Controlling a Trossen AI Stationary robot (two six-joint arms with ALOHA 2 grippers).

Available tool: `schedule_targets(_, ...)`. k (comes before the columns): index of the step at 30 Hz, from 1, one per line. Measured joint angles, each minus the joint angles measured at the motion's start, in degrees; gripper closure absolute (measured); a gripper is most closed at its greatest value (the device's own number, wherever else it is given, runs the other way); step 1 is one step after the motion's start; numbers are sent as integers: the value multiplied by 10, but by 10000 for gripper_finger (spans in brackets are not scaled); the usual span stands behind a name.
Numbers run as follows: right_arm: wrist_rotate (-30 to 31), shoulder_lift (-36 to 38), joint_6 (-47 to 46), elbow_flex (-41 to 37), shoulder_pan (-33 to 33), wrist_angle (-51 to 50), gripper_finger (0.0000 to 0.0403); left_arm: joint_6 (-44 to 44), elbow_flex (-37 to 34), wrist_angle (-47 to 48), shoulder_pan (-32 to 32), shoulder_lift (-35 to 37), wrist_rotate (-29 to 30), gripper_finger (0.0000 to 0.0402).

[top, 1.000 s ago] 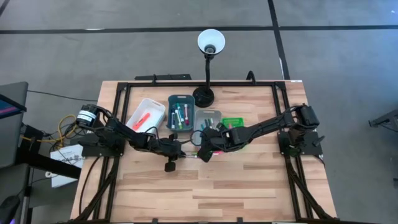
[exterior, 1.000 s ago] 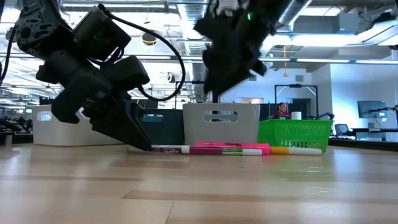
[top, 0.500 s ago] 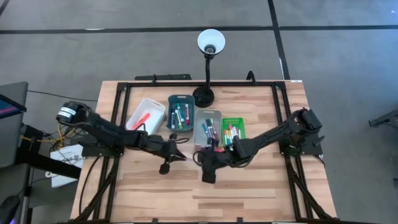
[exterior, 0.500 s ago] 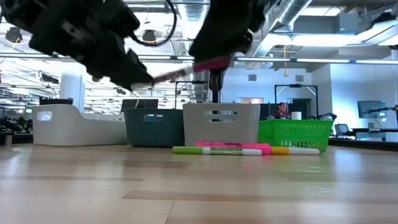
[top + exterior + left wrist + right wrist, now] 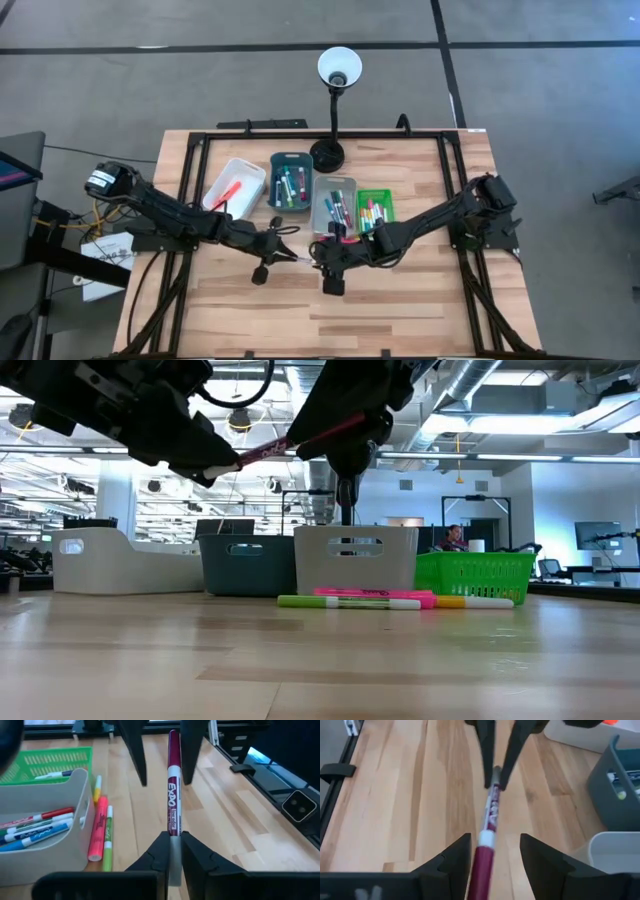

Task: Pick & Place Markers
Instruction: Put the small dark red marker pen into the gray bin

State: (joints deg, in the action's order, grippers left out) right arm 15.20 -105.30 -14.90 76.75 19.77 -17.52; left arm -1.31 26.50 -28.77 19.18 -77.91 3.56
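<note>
From above, the left gripper (image 5: 283,255) and right gripper (image 5: 318,258) met nose to nose over the middle of the wooden table (image 5: 420,300), a thin marker bridging the small gap between them. Behind them stood a white tray (image 5: 232,184), a dark teal tray (image 5: 289,180), a grey tray (image 5: 335,201) and a green basket (image 5: 375,205), all holding markers, with a desk lamp (image 5: 335,70) at the back.

At table height, the maroon Expo marker (image 5: 300,442) hung tilted in the air between the two dark grippers, well above the wood. A green-capped marker (image 5: 348,602), a pink highlighter (image 5: 372,594) and a yellow marker (image 5: 480,601) lay on the table before the trays.

In the left wrist view, the left fingers (image 5: 197,857) were clenched on the marker's white end, while the right gripper's fingers stood apart on either side of its maroon cap.

The right wrist view showed the right fingers (image 5: 540,852) released, spread wide around the cap without touching.
</note>
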Motion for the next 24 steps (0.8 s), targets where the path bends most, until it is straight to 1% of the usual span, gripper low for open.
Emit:
schedule_targets(4,-1,0,-1,0,-8,0,270,0,0,0,-2,0,18,370)
schedule_targets(11,-1,0,-1,0,-11,0,356,-1,0,0,-2,0,29,366)
schedule_targets(13,-1,0,-2,0,-12,-1,373,-2,0,3,-2,0,32,366)
schedule_targets(19,-1,0,-18,0,-18,-1,373,-4,0,2,-2,0,44,362)
schedule_targets(22,-2,0,-37,0,-20,-3,360,-4,0,1,-2,0,50,347)
schedule_targets(24,-2,0,-48,0,-22,-15,357,-4,0,-3,-2,0,59,331)
